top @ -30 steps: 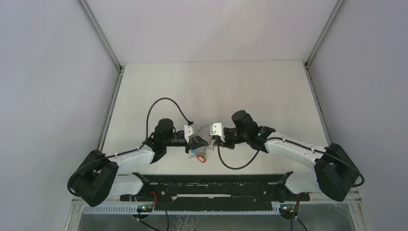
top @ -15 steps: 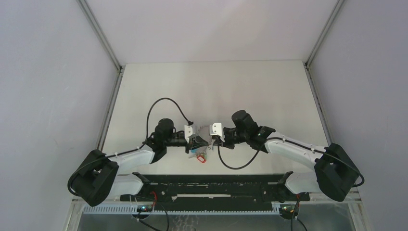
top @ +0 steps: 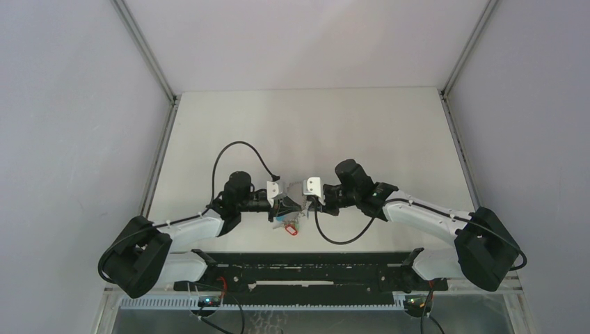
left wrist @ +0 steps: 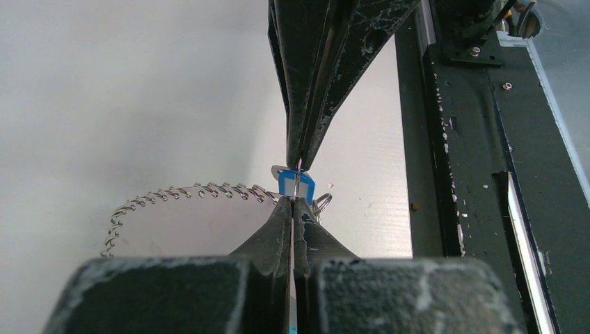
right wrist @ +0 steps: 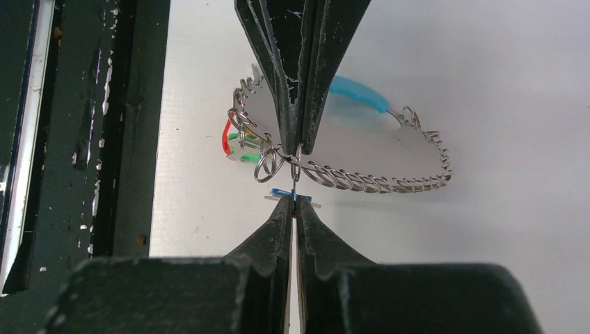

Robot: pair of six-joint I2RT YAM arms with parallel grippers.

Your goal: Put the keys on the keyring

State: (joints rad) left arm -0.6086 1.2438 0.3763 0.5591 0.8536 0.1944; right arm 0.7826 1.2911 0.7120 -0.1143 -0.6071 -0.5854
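My two grippers meet tip to tip above the table's near middle. The left gripper (top: 287,204) (left wrist: 293,203) is shut on the keyring (left wrist: 182,191), a thin wire loop twisted into small silver coils. The loop also shows in the right wrist view (right wrist: 376,182), with cyan (right wrist: 356,94), green and red (right wrist: 235,142) plastic bits. The right gripper (top: 306,200) (right wrist: 293,202) is shut on the blue-headed key (right wrist: 284,193) (left wrist: 305,186). The key is held edge-on against the ring, right at the left gripper's tips. A small split ring (right wrist: 267,167) hangs beside them.
The black rail (top: 306,268) runs along the table's near edge, close below the grippers, and shows in both wrist views (left wrist: 459,139) (right wrist: 76,125). The white table (top: 313,132) stretches away behind the arms. Grey walls stand to left and right.
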